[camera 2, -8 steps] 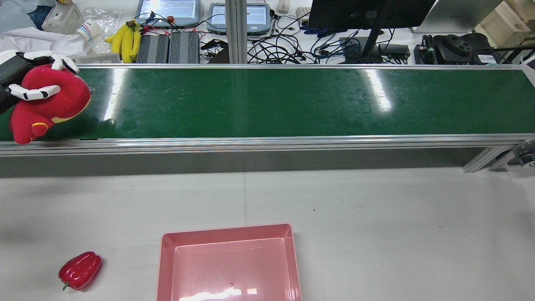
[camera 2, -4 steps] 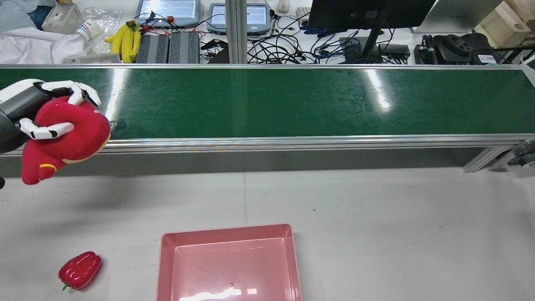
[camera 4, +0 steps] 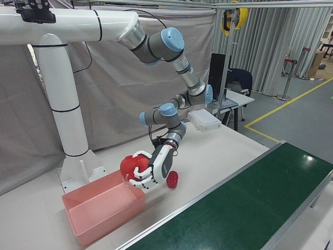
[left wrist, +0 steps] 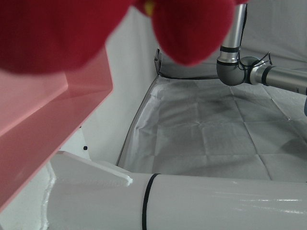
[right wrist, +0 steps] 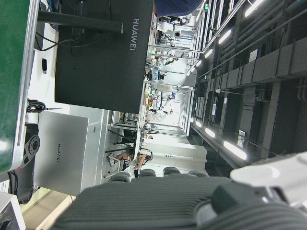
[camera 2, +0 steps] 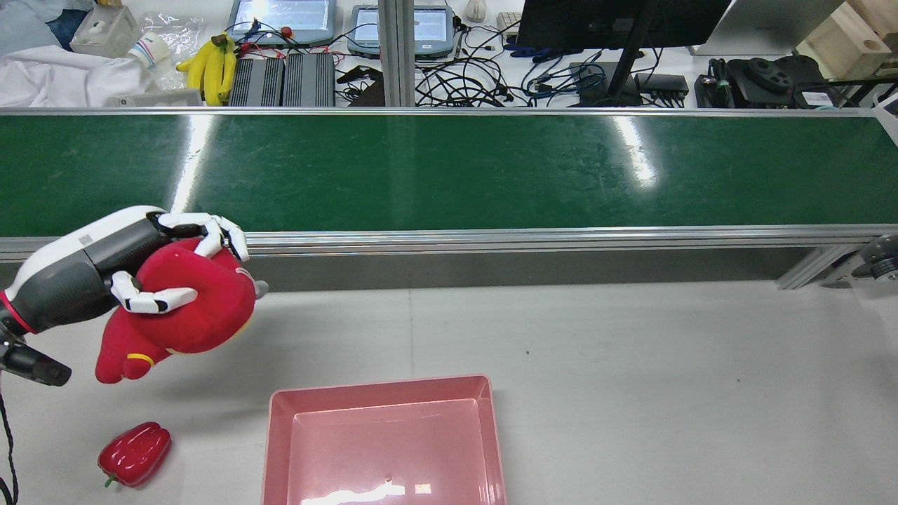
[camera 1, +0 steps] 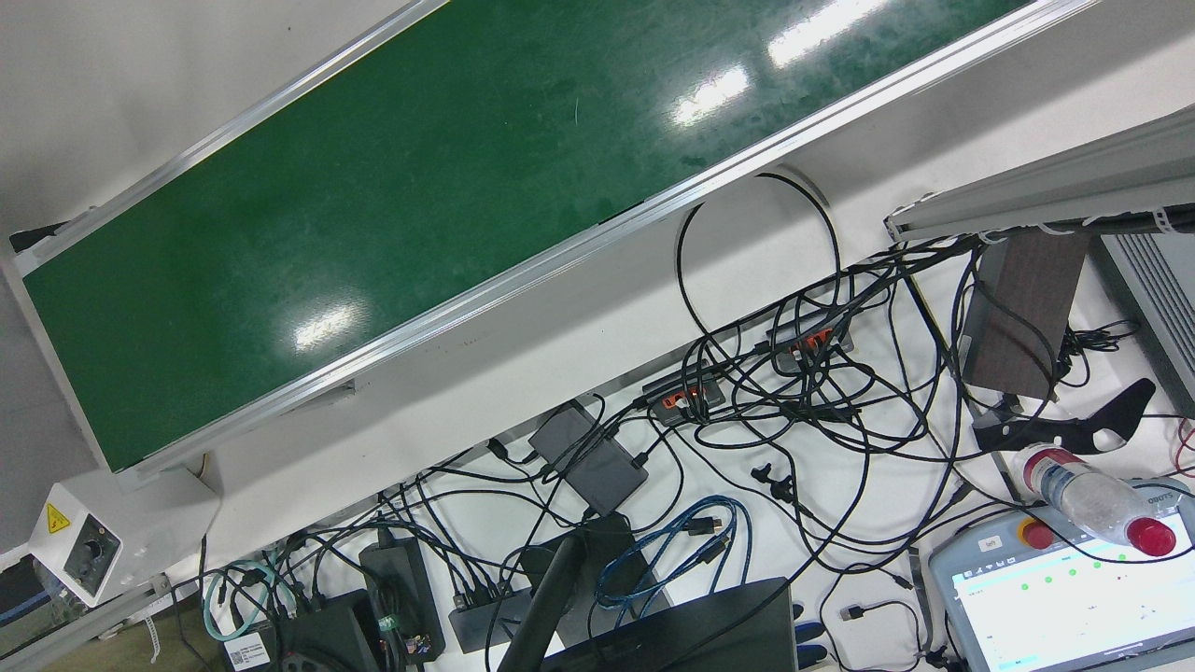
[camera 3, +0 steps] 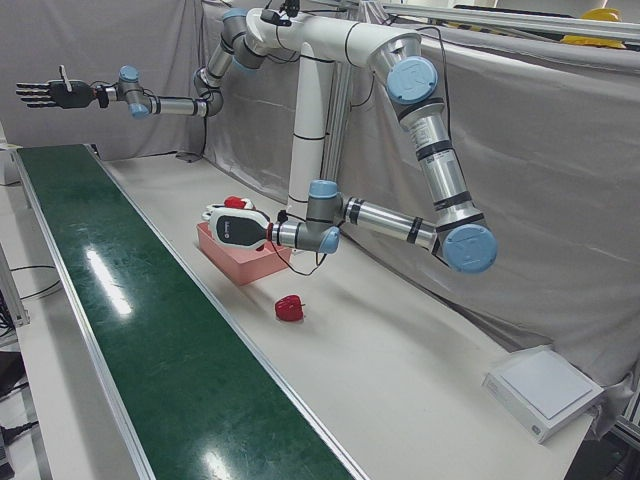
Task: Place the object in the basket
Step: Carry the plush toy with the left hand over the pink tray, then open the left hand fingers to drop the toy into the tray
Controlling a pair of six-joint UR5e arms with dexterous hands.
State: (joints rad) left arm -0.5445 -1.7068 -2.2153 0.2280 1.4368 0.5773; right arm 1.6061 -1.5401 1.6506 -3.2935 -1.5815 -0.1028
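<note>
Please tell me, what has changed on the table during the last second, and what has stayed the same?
The left hand, shut on the red plush toy, carried it off the green conveyor belt, toward the robot and inward, and now holds it above the white table, near the pink basket. The grip is unchanged. The basket and the red pepper have not moved.

Left robot hand: at the left of your rear view, fingers curled around a red plush toy, holding it clear of the surface.
Left arm: forearm enters your rear view from the left edge, sloping up toward the wrist.
Right robot hand: upper left of your left-front view, fingers spread, empty, raised high.
Right arm: stretched out nearly level.
</note>
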